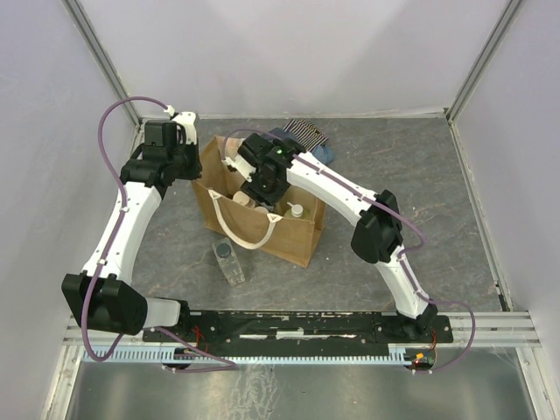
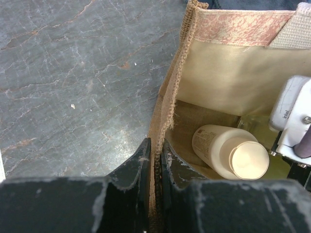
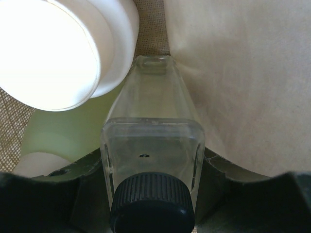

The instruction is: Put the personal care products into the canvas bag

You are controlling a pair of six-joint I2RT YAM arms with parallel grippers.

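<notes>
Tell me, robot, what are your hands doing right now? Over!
Left gripper pinching canvas bag wall. Right gripper holding clear bottle inside bag. Second clear bottle outside, on table.

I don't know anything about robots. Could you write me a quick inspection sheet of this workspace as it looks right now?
Surface: dark grey mottled table, no spills seen.
Job's things: bag upright and open. The loose bottle is on the table on the bag's near side. The held bottle and a pale bottle are inside the bag.
Clutter: striped cloth behind the bag.
Grippers: left gripper shut on the bag's wall. Right gripper shut on the held bottle, down in the bag.
Cables: purple cables loop along both arms, the right one over the bag's open mouth.
Surroundings: pale walls on three sides, metal rail at the near edge.
</notes>
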